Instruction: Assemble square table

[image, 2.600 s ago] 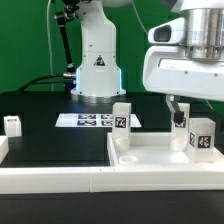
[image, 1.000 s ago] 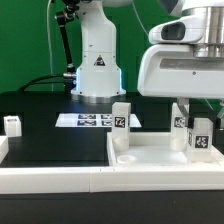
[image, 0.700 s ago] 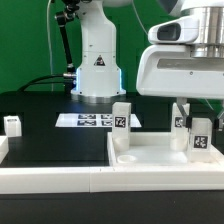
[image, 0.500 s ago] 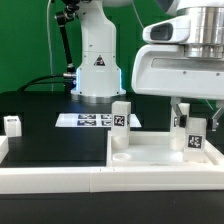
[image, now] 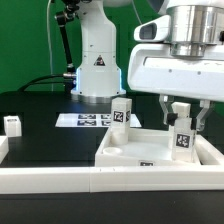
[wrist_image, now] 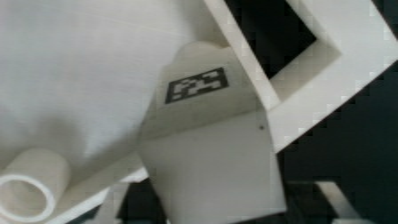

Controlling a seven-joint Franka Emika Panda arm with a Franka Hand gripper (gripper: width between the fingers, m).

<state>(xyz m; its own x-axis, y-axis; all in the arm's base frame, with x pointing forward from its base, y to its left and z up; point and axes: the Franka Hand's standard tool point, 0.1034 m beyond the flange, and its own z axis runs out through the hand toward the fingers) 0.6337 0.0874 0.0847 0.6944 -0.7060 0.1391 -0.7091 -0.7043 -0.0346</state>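
Square table, partly assembled. Tabletop lay on the black table in front of the robot base. Two legs stood upright at its far rim. Gripper was opening around a third upright leg over the tabletop. Spare leg lay well apart.

Inspector: Leg between the jaws?
Clerk: White, black-and-white square tag (same pattern in the wrist view).
Inspector: Tabletop below the jaws?
Clerk: Plain white. Table surface beyond, black.
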